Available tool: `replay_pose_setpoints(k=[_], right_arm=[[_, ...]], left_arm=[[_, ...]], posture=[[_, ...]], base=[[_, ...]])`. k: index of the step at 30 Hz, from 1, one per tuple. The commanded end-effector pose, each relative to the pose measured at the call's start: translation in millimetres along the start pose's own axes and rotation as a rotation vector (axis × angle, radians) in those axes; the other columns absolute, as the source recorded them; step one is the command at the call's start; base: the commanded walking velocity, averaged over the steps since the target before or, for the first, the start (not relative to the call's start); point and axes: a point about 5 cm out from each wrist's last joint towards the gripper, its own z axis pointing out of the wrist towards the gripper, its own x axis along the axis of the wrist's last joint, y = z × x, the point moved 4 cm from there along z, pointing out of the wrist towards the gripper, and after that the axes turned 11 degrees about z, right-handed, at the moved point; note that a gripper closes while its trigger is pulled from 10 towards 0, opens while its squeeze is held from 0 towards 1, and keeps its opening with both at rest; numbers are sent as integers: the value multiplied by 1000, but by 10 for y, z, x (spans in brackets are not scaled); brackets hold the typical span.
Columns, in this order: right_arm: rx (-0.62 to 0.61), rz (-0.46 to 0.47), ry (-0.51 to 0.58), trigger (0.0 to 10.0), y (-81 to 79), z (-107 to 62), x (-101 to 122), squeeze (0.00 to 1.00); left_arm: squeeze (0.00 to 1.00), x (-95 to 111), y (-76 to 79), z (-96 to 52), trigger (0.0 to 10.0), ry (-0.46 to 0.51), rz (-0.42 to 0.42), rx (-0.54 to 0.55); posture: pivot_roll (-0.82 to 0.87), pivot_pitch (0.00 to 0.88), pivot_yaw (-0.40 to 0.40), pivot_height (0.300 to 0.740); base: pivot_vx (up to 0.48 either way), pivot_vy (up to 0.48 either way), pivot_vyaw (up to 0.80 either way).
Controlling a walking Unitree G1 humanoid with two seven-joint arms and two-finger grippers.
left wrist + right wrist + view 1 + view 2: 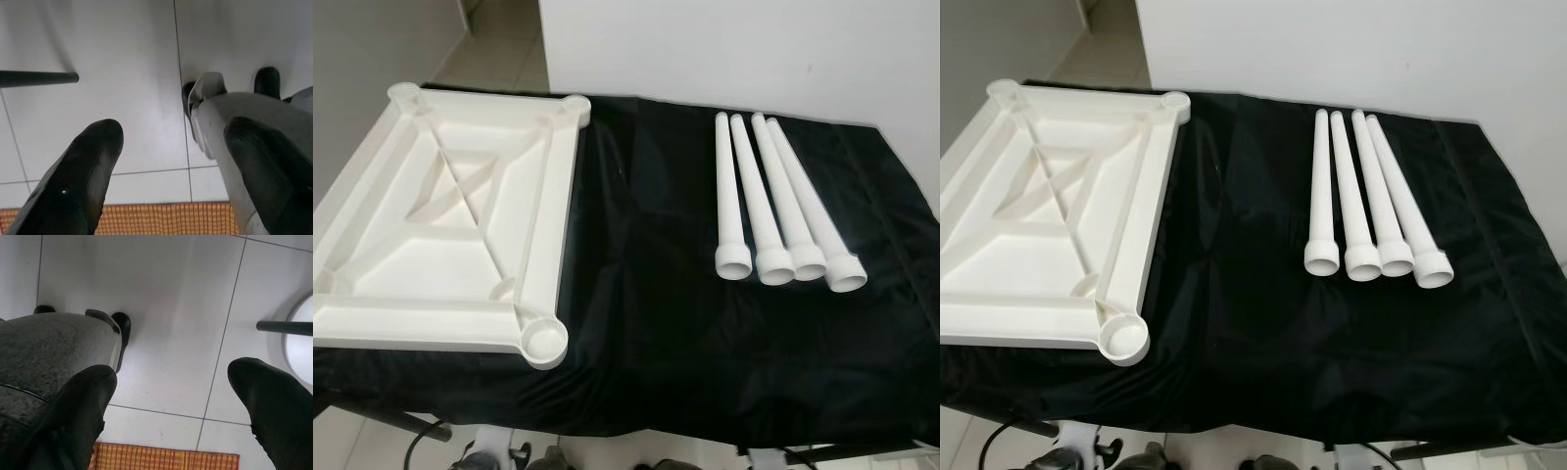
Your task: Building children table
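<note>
A white plastic tabletop point(450, 220) lies upside down, well apart from four white legs point(781, 201) lying side by side.

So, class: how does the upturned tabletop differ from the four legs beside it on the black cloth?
The tabletop is one broad, flat, ribbed panel with round corner sockets; the legs are four slim tapered tubes. The tabletop lies at the robot's left, overhanging the black cloth; the legs lie side by side at its right. Both are white plastic.

- Left gripper point(171, 161) hangs pointing downward, its two black fingers point(78, 181) spread wide apart.
- Right gripper point(171, 401) hangs likewise, fingers point(274, 406) parted, holding nothing.
</note>
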Motion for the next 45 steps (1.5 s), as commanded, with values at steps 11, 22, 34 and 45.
replay_pose_setpoints(k=[11, 22, 34, 45], right_arm=[[3, -5, -39, 10000, 26, -33, -130, 0], [5, -11, -46, 10000, 23, -43, -168, 0], [17, -14, -52, 10000, -79, -14, -151, 0], [6, -17, -56, 10000, 1, -26, -146, 0]], left_arm=[[0, -62, 40, -6, 10000, -21, -20, 4], [0, -126, 94, -14, 10000, -46, -17, -17], [0, -149, 105, -18, 10000, -54, -18, -17], [0, -139, 99, -17, 10000, -47, -29, -10]], posture=[[9, 21, -8, 740], [10, 13, -6, 740], [15, 7, -8, 740], [16, 3, -15, 740]], base=[[0, 0, 0], [-177, 0, 0], [-247, 0, 0], [-90, 0, 0]])
